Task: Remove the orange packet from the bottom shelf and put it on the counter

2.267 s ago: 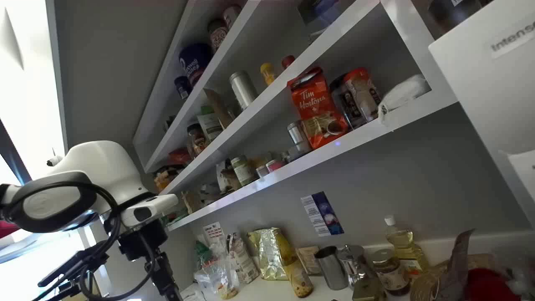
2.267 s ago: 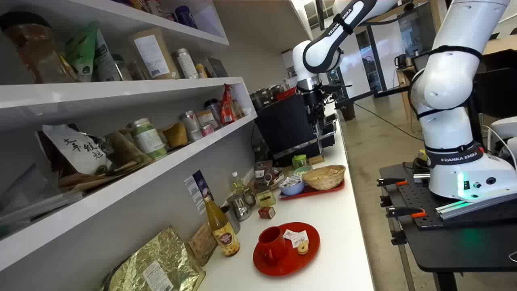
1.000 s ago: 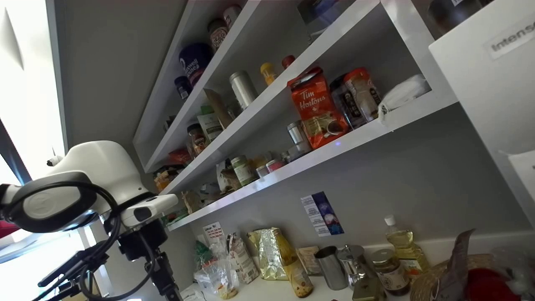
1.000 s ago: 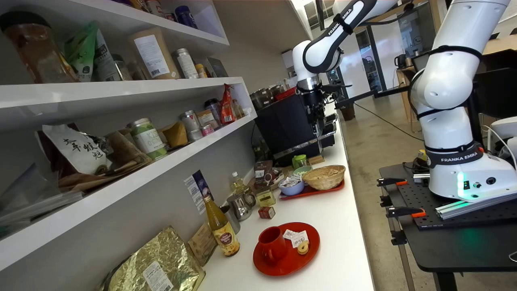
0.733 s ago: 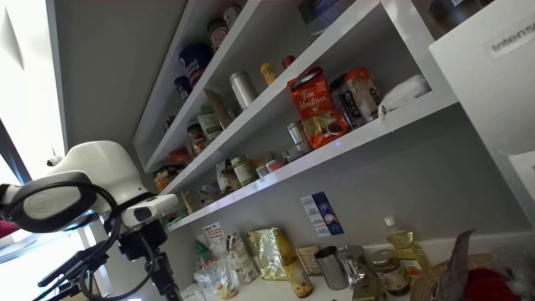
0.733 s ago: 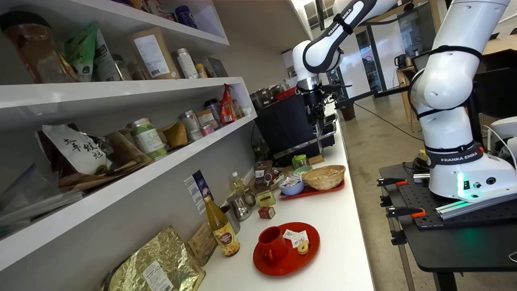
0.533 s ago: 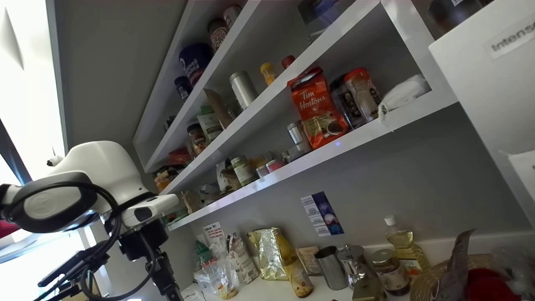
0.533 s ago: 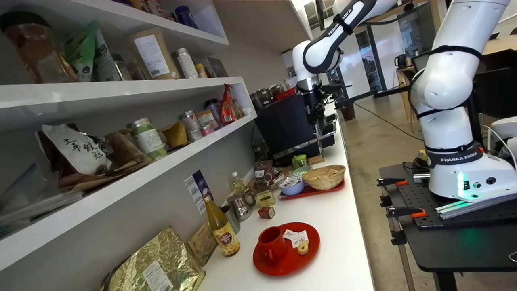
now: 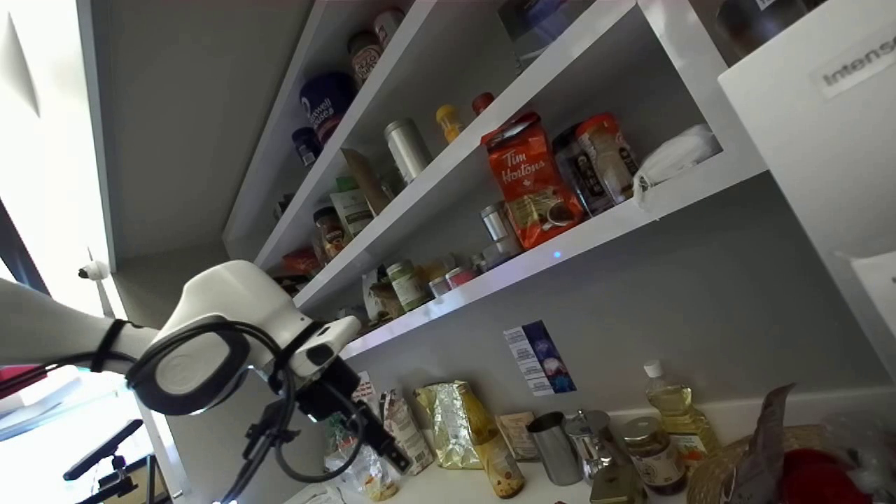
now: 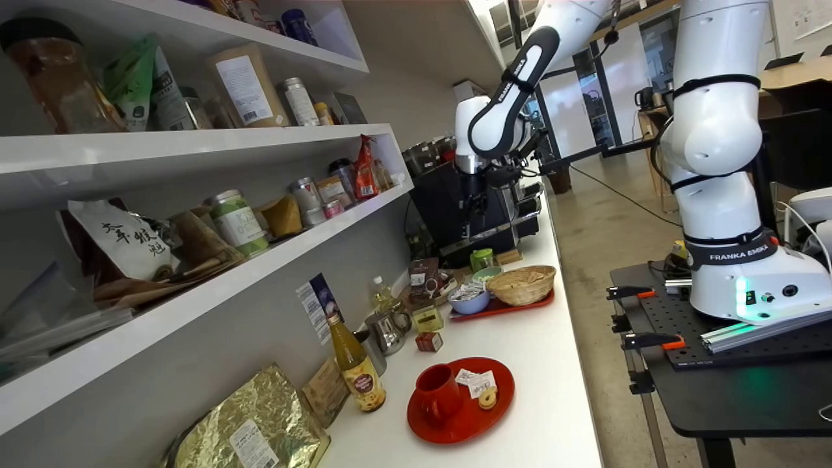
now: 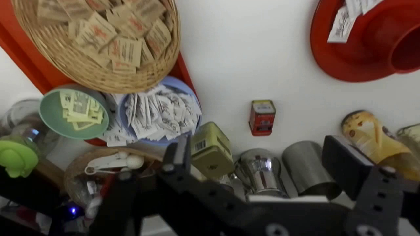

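Wrist view looks down past the hand point(image 11: 255, 147), its jaws spread wide above the desk point(image 11: 229, 39): a woven basket point(image 11: 115, 83) heaped with papery sachets point(image 11: 123, 49), a mirror-bright steel jug point(image 11: 262, 170), a dull cylindrical pitcher point(image 11: 305, 167), a squared red box point(image 11: 262, 118). The glossy, flat-fronted packet point(image 9: 532, 182) stands on the shelf point(image 9: 609, 227) in both exterior views, outside the wrist camera's sight; I can read "Tim Hortons" on it in an exterior view, where it sits up and to the right of the hand, well apart.

Orange packet point(image 9: 532, 183) on bottom shelf point(image 9: 455, 299), beside silver tin point(image 9: 495, 222); tool point(image 9: 398, 459) lower, in front of bag point(image 9: 372, 478); gold pouch point(image 9: 448, 428), jar point(image 9: 655, 458) on surface point(image 9: 441, 487).
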`<action>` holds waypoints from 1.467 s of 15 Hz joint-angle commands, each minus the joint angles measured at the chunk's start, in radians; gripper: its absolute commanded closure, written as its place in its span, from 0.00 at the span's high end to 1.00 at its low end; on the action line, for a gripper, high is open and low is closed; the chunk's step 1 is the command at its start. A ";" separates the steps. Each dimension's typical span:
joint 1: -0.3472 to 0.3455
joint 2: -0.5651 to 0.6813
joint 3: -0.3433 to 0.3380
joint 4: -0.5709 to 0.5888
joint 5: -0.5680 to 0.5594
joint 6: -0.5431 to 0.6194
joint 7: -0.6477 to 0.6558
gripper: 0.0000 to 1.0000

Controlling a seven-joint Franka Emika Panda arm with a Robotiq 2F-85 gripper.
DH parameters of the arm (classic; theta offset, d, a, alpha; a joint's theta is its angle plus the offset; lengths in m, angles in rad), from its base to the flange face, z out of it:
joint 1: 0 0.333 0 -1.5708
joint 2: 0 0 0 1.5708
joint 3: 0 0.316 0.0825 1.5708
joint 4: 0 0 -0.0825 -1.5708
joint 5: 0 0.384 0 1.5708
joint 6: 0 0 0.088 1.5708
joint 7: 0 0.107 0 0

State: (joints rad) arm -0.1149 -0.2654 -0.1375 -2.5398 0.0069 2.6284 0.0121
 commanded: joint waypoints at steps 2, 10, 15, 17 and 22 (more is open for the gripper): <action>-0.001 0.284 0.025 0.272 0.005 0.162 0.066 1.00; 0.008 0.497 0.023 0.718 0.017 0.164 0.094 1.00; 0.025 0.473 0.001 0.836 -0.055 -0.027 0.140 1.00; 0.022 0.475 -0.003 0.885 -0.071 -0.064 0.160 1.00; 0.011 0.531 -0.030 1.027 -0.079 -0.068 0.222 1.00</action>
State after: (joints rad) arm -0.1063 0.2101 -0.1477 -1.6234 -0.0417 2.5960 0.1749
